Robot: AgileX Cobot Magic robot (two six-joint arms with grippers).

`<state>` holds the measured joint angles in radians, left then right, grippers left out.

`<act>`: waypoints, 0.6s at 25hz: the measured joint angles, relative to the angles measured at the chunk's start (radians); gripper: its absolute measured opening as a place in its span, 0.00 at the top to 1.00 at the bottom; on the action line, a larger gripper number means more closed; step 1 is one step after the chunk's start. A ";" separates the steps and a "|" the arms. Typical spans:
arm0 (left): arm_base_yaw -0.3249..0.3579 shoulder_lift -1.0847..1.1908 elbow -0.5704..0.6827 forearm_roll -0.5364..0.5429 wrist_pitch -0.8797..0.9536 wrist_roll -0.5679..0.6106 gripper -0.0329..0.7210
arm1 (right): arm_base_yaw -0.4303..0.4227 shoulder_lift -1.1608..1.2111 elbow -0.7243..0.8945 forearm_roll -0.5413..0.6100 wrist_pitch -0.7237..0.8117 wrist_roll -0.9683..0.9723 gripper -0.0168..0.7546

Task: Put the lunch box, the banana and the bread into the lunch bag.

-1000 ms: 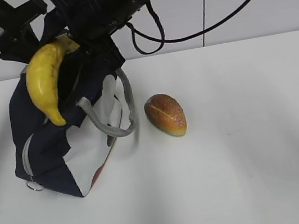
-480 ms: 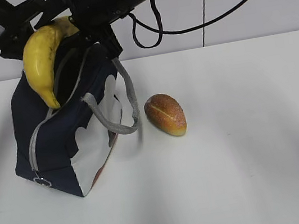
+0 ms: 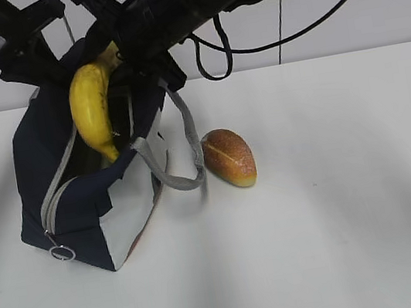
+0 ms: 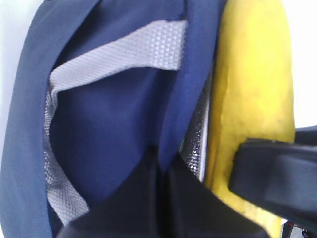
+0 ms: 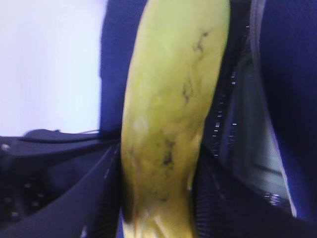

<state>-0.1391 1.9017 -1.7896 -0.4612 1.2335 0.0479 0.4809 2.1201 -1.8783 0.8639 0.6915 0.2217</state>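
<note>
Boxy navy fabric lunch bag (image 3: 87, 196), near the surface's back-left corner: rim pinched by closed left end effector (image 3: 34, 60) to hold mouth open; right end effector (image 3: 127, 53) grips curved yellow banana (image 3: 93, 113), tip inside mouth; golden-brown oval bread (image 3: 228, 158) just beside bag

- 1 banana (image 3: 93, 109), yellow with small dark specks
- 1 bread (image 3: 228, 157), oval, golden-brown loaf
- 1 lunch bag (image 3: 81, 205), navy with a white side panel
- 2 grey strap handles (image 3: 180, 166) on the bag, only one clear in the exterior view
- 1 ring pull (image 3: 62, 253) on the zipper
- 2 robot arms (image 3: 189, 0)
- 1 table (image 3: 341, 218), white
- lunch box count: cannot tell, none in sight
</note>
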 joint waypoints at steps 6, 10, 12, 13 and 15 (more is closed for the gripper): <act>0.000 0.000 0.000 -0.006 0.000 0.000 0.96 | 0.000 0.001 0.000 -0.173 0.058 0.027 0.59; 0.000 0.000 0.000 -0.014 0.000 0.000 0.96 | 0.000 0.001 0.000 -0.221 0.070 0.030 0.59; 0.000 0.000 0.000 -0.018 0.000 0.000 0.96 | 0.000 0.001 0.000 -0.225 0.072 0.030 0.59; 0.000 0.000 0.000 -0.019 0.000 0.000 0.96 | 0.000 0.001 0.000 -0.227 0.072 0.030 0.59; 0.000 0.000 0.000 -0.020 0.000 0.000 0.96 | 0.000 0.002 0.000 -0.227 0.074 0.030 0.59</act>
<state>-0.1391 1.9017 -1.7896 -0.4813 1.2335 0.0479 0.4809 2.1223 -1.8783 0.6374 0.7656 0.2516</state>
